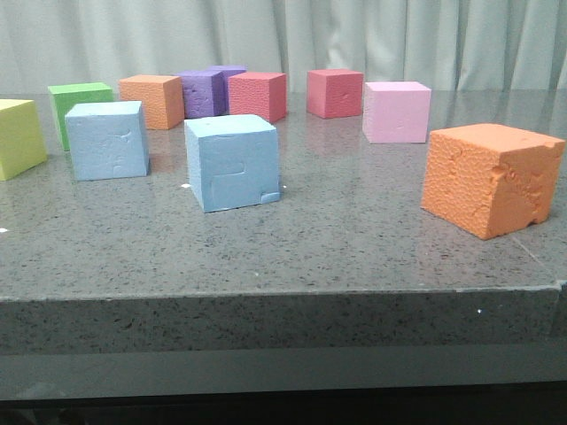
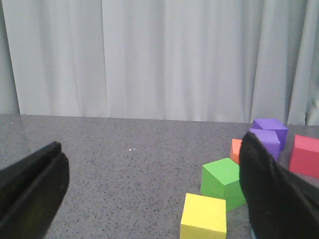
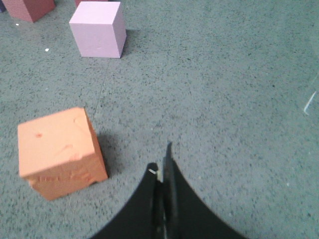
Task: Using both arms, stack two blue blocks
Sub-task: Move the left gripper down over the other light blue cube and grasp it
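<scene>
Nothing grasped yet: left end effector (image 2: pixel 149 191) spread, right end effector (image 3: pixel 162 199) clenched empty, both must reach the pale sky-blue foam cubes (image 1: pixel 232 162).

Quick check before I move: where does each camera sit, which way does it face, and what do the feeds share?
Front: low at the table edge, facing forward over two blue blocks; no arm shows.
Left wrist: low, facing the curtain; open left end effector frames the view.
Right wrist: looking down; right end effector shut, empty.
Shared: front and right wrist show the near orange block and pink block.
</scene>
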Robot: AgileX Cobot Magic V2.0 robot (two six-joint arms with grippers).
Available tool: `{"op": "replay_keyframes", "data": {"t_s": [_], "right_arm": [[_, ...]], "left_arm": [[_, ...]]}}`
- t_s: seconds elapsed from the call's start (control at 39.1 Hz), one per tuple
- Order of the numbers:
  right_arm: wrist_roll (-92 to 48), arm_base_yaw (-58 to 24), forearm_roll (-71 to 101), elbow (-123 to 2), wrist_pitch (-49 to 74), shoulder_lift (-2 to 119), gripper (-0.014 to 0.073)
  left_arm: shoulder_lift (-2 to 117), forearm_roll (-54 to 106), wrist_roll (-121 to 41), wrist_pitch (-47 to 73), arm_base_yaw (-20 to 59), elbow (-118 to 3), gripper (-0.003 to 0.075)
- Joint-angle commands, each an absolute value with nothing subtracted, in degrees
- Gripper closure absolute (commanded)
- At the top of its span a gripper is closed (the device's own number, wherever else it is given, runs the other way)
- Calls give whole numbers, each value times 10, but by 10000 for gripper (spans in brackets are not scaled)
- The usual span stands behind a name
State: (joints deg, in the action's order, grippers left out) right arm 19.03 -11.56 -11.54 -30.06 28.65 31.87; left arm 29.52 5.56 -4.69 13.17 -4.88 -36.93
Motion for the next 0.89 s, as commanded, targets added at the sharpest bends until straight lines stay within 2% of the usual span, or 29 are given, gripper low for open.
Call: {"op": "replay_keyframes", "data": {"t_s": [0.0,0.15,0.38,0.51,0.77,0.87], "right_arm": [[185,-113,-129,-278,225,274,661],[185,-113,-129,-251,190,228,661],[185,-113,-129,-249,184,227,661],[185,-113,-129,-249,184,227,661],[185,-113,-129,-249,184,227,661],[185,-113,-129,-249,184,227,661]], "left_arm": [[301,59,-48,80,-50,-389,50],[323,60,-48,84,-50,-391,50],[386,75,-48,115,-30,-429,50],[436,75,-48,125,34,-459,50],[602,75,-48,130,221,-544,50],[656,75,-48,159,252,-586,50]]}}
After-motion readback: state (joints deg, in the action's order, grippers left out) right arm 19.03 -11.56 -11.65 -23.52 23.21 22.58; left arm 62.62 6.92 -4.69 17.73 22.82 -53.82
